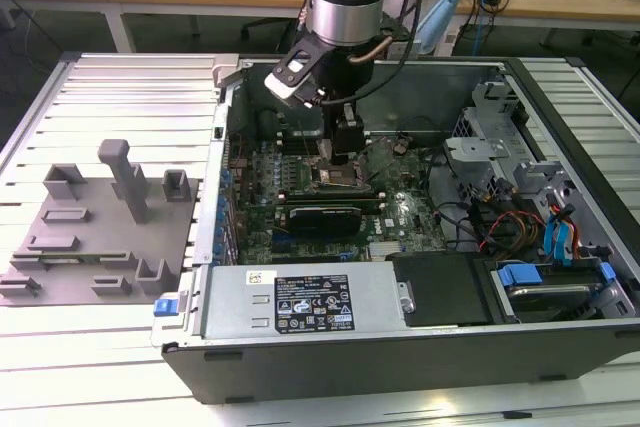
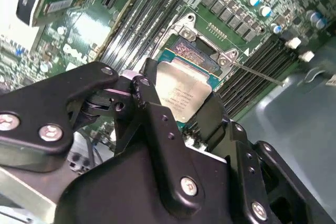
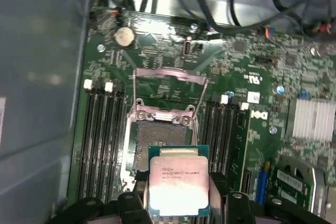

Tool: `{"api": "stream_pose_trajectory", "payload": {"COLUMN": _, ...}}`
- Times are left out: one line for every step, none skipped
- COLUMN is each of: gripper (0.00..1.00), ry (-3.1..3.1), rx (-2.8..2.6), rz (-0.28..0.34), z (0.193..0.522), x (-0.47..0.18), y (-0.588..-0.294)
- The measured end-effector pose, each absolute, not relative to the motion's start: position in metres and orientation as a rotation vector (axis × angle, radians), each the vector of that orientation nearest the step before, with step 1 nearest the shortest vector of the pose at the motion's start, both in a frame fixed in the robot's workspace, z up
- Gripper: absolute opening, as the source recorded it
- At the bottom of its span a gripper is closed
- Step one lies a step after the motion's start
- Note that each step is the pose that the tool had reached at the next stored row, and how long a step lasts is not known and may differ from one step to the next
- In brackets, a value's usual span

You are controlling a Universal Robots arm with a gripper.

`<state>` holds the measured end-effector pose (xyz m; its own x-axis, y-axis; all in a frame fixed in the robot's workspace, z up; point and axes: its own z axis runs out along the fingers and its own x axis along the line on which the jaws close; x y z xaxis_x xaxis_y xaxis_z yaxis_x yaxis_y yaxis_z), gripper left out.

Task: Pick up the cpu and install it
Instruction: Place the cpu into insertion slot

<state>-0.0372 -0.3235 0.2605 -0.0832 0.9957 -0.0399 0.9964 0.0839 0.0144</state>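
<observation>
While gripper (image 2: 181, 109) clamps cpu (image 3: 178, 184) | cpu between jaws, over socket (image 3: 157, 140)

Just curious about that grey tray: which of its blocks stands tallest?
The post with the flat cap; every other block on the tray is low and squat.

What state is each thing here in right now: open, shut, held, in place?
cpu: held in the gripper, over the socket, not seated.
gripper: shut on the cpu.
socket: uncovered, no chip in it.
socket cover frame: flipped up, open.
computer case: lying flat, side open.
</observation>
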Motion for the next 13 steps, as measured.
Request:
{"api": "stream_pose_trajectory", "payload": {"gripper": 0.54, "ry": 2.267, "rx": 2.118, "rz": -0.026, "z": 0.2599, "x": -0.0372, "y": -0.3235}}
{"api": "stream_pose_trajectory", "payload": {"gripper": 0.54, "ry": 2.239, "rx": 2.148, "rz": -0.027, "z": 0.2592, "x": -0.0372, "y": -0.3235}}
{"api": "stream_pose_trajectory", "payload": {"gripper": 0.54, "ry": 2.235, "rx": 2.152, "rz": -0.027, "z": 0.2593, "x": -0.0372, "y": -0.3235}}
{"api": "stream_pose_trajectory", "payload": {"gripper": 0.54, "ry": 2.234, "rx": 2.153, "rz": -0.027, "z": 0.2592, "x": -0.0372, "y": -0.3235}}
{"api": "stream_pose_trajectory", "payload": {"gripper": 0.54, "ry": 2.234, "rx": 2.153, "rz": -0.027, "z": 0.259, "x": -0.0372, "y": -0.3235}}
{"api": "stream_pose_trajectory", "payload": {"gripper": 0.54, "ry": 2.231, "rx": 2.15, "rz": -0.019, "z": 0.2578, "x": -0.0376, "y": -0.3234}}
{"api": "stream_pose_trajectory", "payload": {"gripper": 0.54, "ry": 2.228, "rx": 2.148, "rz": -0.015, "z": 0.2571, "x": -0.038, "y": -0.3235}}
{"api": "stream_pose_trajectory", "payload": {"gripper": 0.54, "ry": 2.226, "rx": 2.146, "rz": -0.011, "z": 0.2563, "x": -0.0383, "y": -0.3235}}
{"api": "stream_pose_trajectory", "payload": {"gripper": 0.54, "ry": 2.224, "rx": 2.145, "rz": -0.007, "z": 0.2553, "x": -0.0385, "y": -0.3235}}
{"api": "stream_pose_trajectory", "payload": {"gripper": 0.54, "ry": 2.222, "rx": 2.143, "rz": -0.004, "z": 0.2543, "x": -0.0387, "y": -0.3236}}
{"api": "stream_pose_trajectory", "payload": {"gripper": 0.54, "ry": 2.22, "rx": 2.142, "rz": 0.0, "z": 0.2533, "x": -0.0389, "y": -0.3236}}
{"api": "stream_pose_trajectory", "payload": {"gripper": 0.54, "ry": 2.217, "rx": 2.142, "rz": 0.003, "z": 0.2523, "x": -0.0391, "y": -0.3236}}
{"api": "stream_pose_trajectory", "payload": {"gripper": 0.54, "ry": 2.211, "rx": 2.146, "rz": 0.006, "z": 0.2508, "x": -0.0391, "y": -0.3236}}
